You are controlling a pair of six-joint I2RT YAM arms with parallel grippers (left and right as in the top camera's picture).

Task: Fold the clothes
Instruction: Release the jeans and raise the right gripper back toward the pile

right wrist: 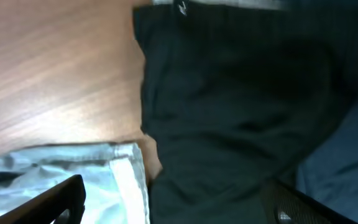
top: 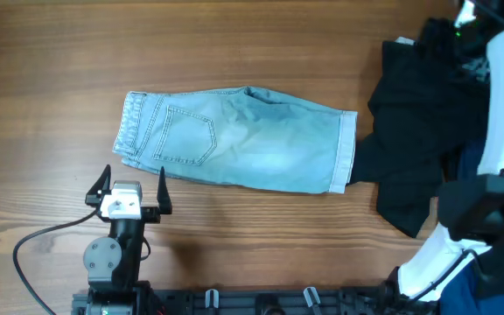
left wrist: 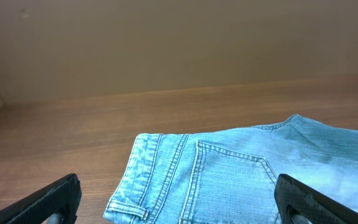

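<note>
One pair of denim shorts [top: 234, 138] is lying flat near the middle of the wooden counter [top: 234, 44] in the overhead view, with the waistband pointing left and the single hemmed leg end pointing right. One stitched patch pocket is showing on top. One black garment [top: 418, 140] is lying crumpled at the right, its edge just beside the hem, and one piece of dark-blue fabric [top: 471, 162] is peeking out beside it. Two arms are showing. The left end effector [top: 132, 175] is sitting just beside the near edge of the shorts, below the waistband, with its two fingers spread wide and holding nothing. One black cable [top: 33, 245] is curling away from that arm. The white right arm [top: 501, 114] is reaching over the black garment.

Two dark fingers [left wrist: 48, 202] are framing the bottom corners of the left wrist view, spread wide apart. Between and beyond them the shorts are showing one pocket, the waistband and one belt loop.

Two fingers are also standing wide apart in the right wrist view, so the right end effector [right wrist: 179, 208] is spread and gripping nothing. It is hanging over the black garment, with the pale hem of the shorts at lower left. One small white mark [right wrist: 182, 6] is showing on the black cloth, too blurred to read.
</note>
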